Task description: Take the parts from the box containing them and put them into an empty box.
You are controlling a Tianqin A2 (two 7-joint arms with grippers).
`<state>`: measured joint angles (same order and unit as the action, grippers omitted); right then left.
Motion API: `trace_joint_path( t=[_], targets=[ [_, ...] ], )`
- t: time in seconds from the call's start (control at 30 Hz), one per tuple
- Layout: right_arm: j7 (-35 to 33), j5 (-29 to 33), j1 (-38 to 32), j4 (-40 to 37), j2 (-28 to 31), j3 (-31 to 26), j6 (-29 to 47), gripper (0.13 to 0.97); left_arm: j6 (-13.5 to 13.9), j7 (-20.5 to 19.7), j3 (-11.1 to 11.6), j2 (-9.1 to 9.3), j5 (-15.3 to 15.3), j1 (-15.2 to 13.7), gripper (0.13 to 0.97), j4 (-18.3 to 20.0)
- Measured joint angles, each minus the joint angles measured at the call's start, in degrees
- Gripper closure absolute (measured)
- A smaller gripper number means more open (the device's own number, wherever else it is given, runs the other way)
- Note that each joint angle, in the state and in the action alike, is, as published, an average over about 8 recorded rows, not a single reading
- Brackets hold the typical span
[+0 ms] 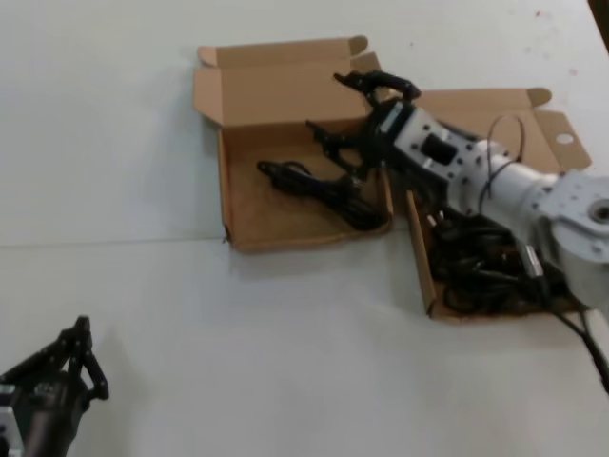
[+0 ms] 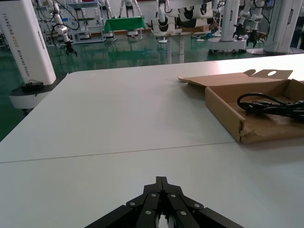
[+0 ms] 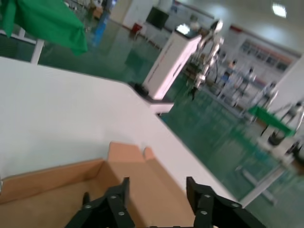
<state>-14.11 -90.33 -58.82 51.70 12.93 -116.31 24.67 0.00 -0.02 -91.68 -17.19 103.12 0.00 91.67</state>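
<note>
The right claw (image 1: 354,112), partly open and empty, hung at frame centre; the remaining parts (image 1: 481,267) lay lower right.

Two shallow cardboard boxes sit open on the bench (image 1: 114,143): the squarer box (image 1: 243,205) toward the far edge and the wider box (image 1: 425,271) just beside it, nearer the right edge. One coiled black cable (image 1: 319,190) lies in the squarer box, while the tangle of cables (image 1: 476,267) in the wider box is too knotted to count. Two claws are in view, the right claw (image 1: 347,114) and the left claw (image 1: 81,357).
</note>
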Motion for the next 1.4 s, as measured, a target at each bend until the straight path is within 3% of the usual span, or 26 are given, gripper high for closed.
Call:
trace_joint_path(
  t=[0.2, 0.33, 0.6, 0.9, 1.03, 1.3, 1.4],
  targets=[
    [0.0, 2.52, 7.8, 14.75, 5.13, 1.9, -1.31, 0.628, 0.0, 0.0, 0.0, 0.0, 0.0, 0.0, 0.941, 0.0],
    [0.0, 3.52, 10.95, 19.64, 6.56, 2.82, -2.35, 0.558, 0.0, 0.0, 0.0, 0.0, 0.0, 0.0, 0.941, 0.0],
    [0.0, 3.68, 11.59, 20.63, 6.82, 3.04, -2.6, 0.354, 0.0, 0.0, 0.0, 0.0, 0.0, 0.0, 0.937, 0.0],
    [0.0, 2.93, 13.8, 21.53, 6.71, 4.04, -3.62, 0.215, 0.0, 0.0, 0.0, 0.0, 0.0, 0.0, 0.894, 0.0],
    [0.0, 2.19, 15.9, 22.38, 6.59, 5.0, -4.6, 0.187, 0.0, 0.0, 0.0, 0.0, 0.0, 0.0, 0.869, 0.0],
    [0.0, 0.48, 20.77, 24.39, 6.33, 7.24, -6.88, 0.141, 0.0, 0.0, 0.0, 0.0, 0.0, 0.0, 0.739, 0.0],
    [0.0, -0.18, 22.68, 25.17, 6.22, 8.11, -7.78, 0.138, 0.0, 0.0, 0.0, 0.0, 0.01, 0.0, 0.739, 0.0]
  ],
)
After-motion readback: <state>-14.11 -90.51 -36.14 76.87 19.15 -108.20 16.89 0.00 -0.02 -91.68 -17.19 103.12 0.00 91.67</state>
